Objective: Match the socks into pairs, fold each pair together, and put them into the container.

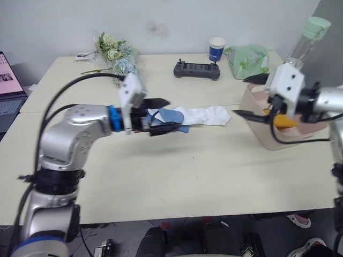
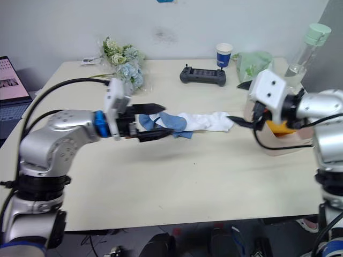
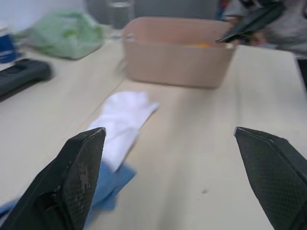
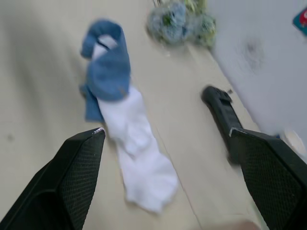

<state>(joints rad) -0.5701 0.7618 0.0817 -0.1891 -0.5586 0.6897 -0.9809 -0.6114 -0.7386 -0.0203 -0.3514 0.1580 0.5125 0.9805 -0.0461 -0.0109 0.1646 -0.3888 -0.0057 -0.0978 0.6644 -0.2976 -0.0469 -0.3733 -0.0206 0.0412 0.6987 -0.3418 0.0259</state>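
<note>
The left gripper (image 1: 163, 115) is held spread wide and empty, well above the table (image 1: 177, 176), its fingers pointed toward 3 o'clock; one finger (image 3: 67, 184) and its mate are seen far apart in the left wrist view, nothing between them. Directly under and ahead of the fingertips lie the blue socks (image 1: 172, 119), bunched and overlapped; no fingertip touches the fabric. Adjoining the blue heap toward 3 o'clock, the white socks (image 1: 209, 114) are stretched out flat, one end tucked beneath the blue.

The right gripper (image 2: 241, 104) is likewise parted and empty, aimed toward 9 o'clock at the white toe end, near it but apart; its fingers (image 4: 72, 182) are seen wide apart in the right wrist view. Behind this gripper, at 3 o'clock on the table, the pink container (image 1: 265, 136) stands upright; a mustard-orange sock (image 1: 285, 121) is seen inside it, partly hidden by the arm.

Toward 12 o'clock from the socks a black controller (image 1: 196, 70) lies flat; beyond it a blue paper cup (image 1: 216, 49); beside that a pale green bag (image 1: 247, 60); at 11 o'clock a bunch of flowers (image 1: 115, 53); at the far 9 o'clock edge a laptop (image 1: 8, 88).
</note>
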